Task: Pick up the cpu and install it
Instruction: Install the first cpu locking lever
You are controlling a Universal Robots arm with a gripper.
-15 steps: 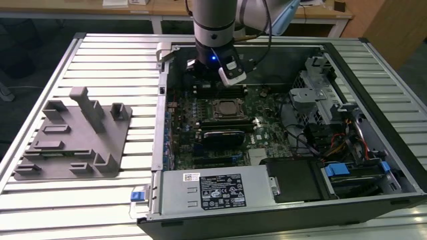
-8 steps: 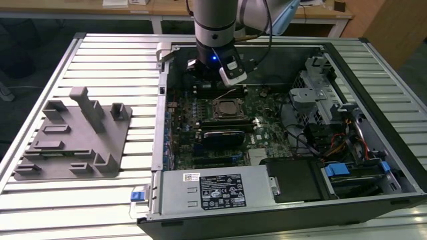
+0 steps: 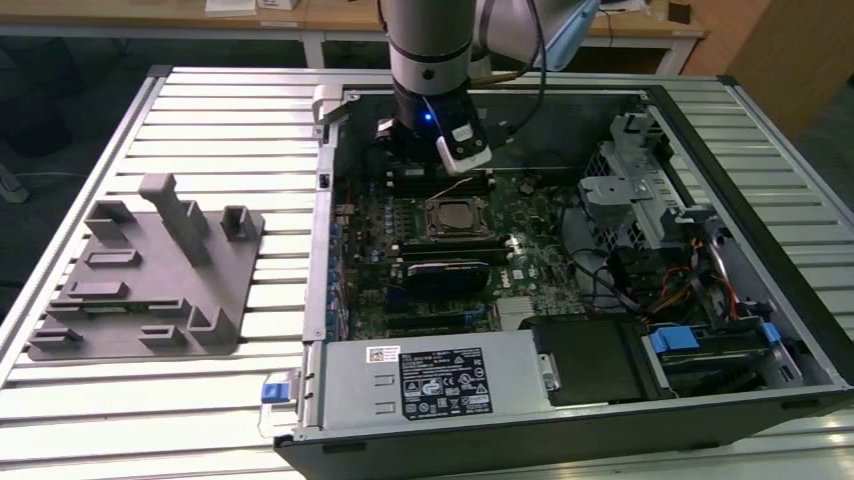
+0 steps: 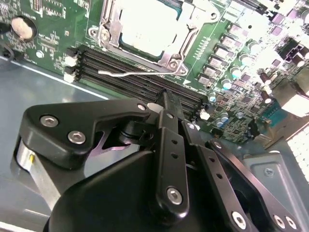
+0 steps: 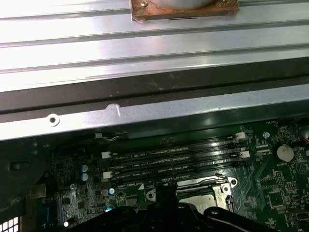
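Observation:
The cpu (image 3: 451,213) lies flat in the black-framed socket on the green motherboard (image 3: 534,262), its silver top up. In the second wrist view the cpu (image 4: 148,24) sits inside the metal socket frame, with a thin wire lever beside it. My gripper (image 3: 430,168) hangs over the memory slots, just beyond the socket on the far side. In the second wrist view the gripper (image 4: 158,102) has its black links meeting at one tip, shut with nothing in it. The gripper (image 5: 164,212) also shows dark over the socket in the first wrist view.
The open computer case (image 3: 694,130) holds a drive cage (image 3: 627,180), cables and a power supply (image 3: 427,385). A grey plastic fixture tray (image 3: 147,285) stands on the slatted table at the exterior view's left. Memory slots (image 4: 140,77) run beside the socket.

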